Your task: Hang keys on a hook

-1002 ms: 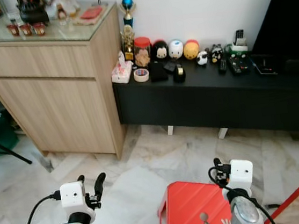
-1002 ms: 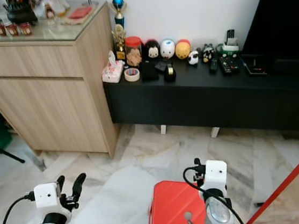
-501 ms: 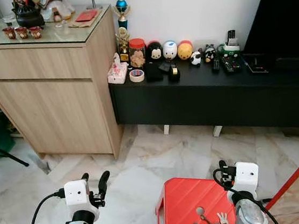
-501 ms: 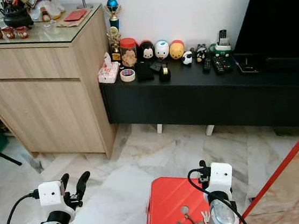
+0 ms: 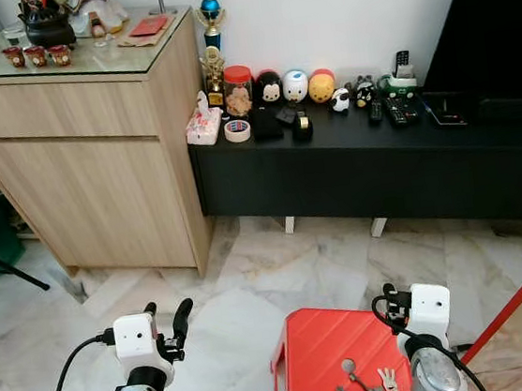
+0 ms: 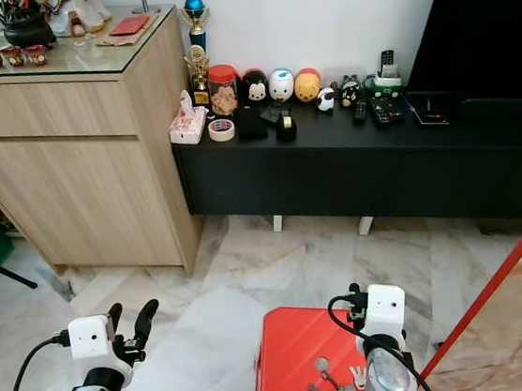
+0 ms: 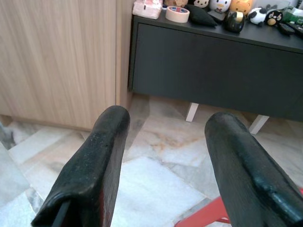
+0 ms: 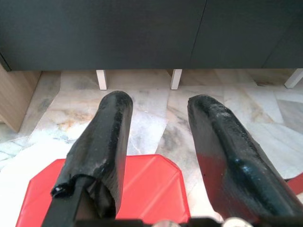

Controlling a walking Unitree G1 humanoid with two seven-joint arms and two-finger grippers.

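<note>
One stool (image 5: 327, 358) — three cups (image 5: 36, 56)

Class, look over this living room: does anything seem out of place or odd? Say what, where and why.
The keys lie loose on a red stool on the floor, beside the right hand, rather than hanging on a hook. Both it and the left hand are open and empty. The cabinet and black console look tidy.

Two silver arms, white wrist boxes, black fingers.
Each rounded silver forearm carries a white square camera housing with a small dark lens and looping black cable; the left gripper (image 5: 167, 321) and right gripper (image 8: 161, 142) have long, matte black, slightly scuffed fingers.
</note>
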